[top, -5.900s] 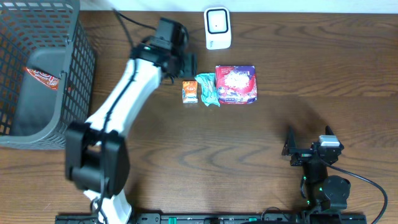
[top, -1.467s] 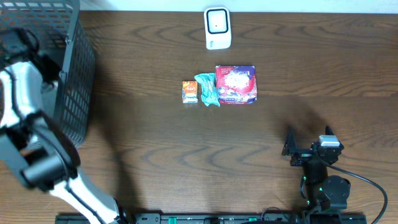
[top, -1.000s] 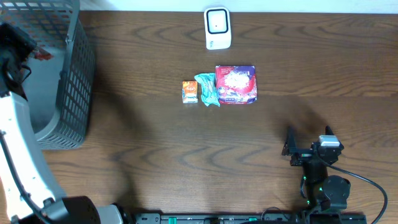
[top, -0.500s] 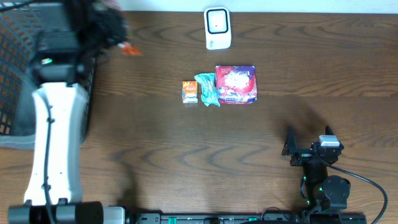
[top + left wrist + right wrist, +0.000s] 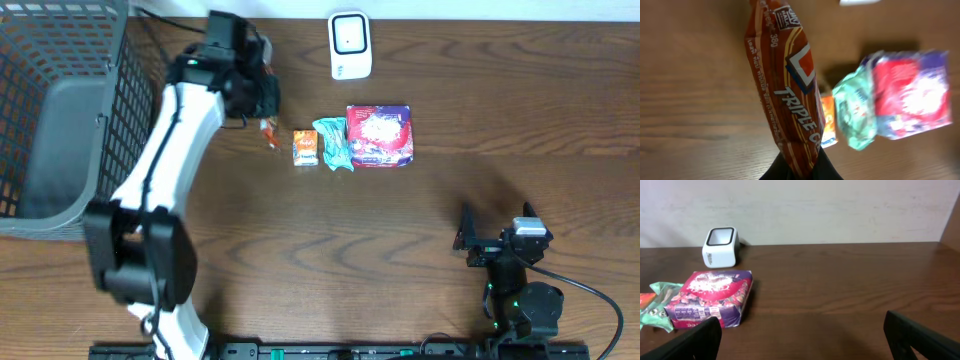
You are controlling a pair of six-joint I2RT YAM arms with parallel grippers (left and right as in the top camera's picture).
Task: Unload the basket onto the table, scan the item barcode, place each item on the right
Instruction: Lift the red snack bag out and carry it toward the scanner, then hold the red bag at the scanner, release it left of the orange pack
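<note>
Now the left tool [image 5: 264, 112] pinches a red-brown snack wrapper [image 5: 790, 100] tight, held over the worktop [image 5: 300, 230].
The wrapper is just left of a small orange packet [image 5: 305, 147], which lies beside a green packet [image 5: 333, 143] and a red-and-purple box [image 5: 380, 135]. A white scanner [image 5: 350, 45] stands behind them, near the far edge. A grey plastic basket [image 5: 110, 120] is at the left. The right tool [image 5: 496, 212] gapes wide and holds nothing — it sits well apart, near the front.
</note>
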